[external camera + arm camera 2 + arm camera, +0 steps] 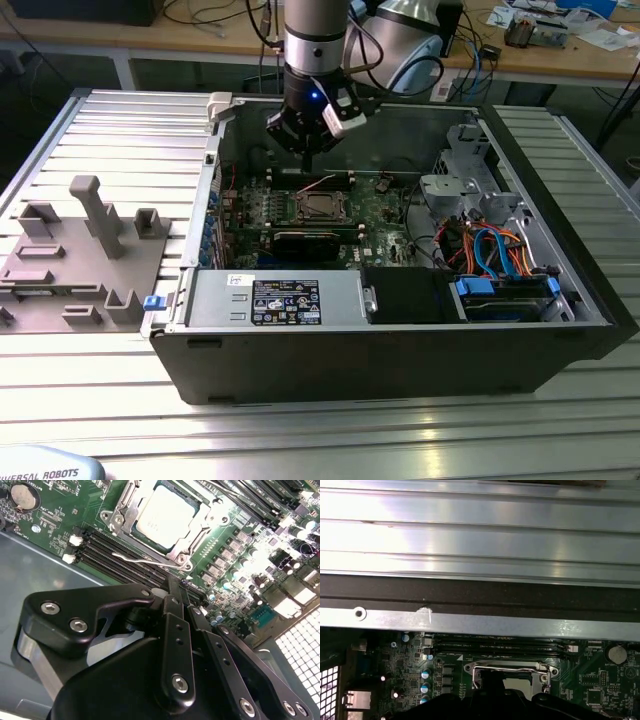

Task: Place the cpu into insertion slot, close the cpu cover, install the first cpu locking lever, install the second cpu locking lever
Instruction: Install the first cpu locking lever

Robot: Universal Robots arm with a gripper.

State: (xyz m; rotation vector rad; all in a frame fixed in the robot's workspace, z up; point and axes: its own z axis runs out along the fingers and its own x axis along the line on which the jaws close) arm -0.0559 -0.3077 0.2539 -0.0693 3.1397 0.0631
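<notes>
While the gripper (186,587), fingers narrow and empty, hovers above, the cpu (165,512) sits under the cpu cover (199,517); lever step judged current, w/ lever (142,560) below fingertips.

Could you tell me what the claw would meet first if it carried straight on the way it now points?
Most likely the memory slots beside the cpu cover: in the second wrist view the claw points at the board just short of the socket. Depth is unclear, so the socket's edge is also possible.
</notes>
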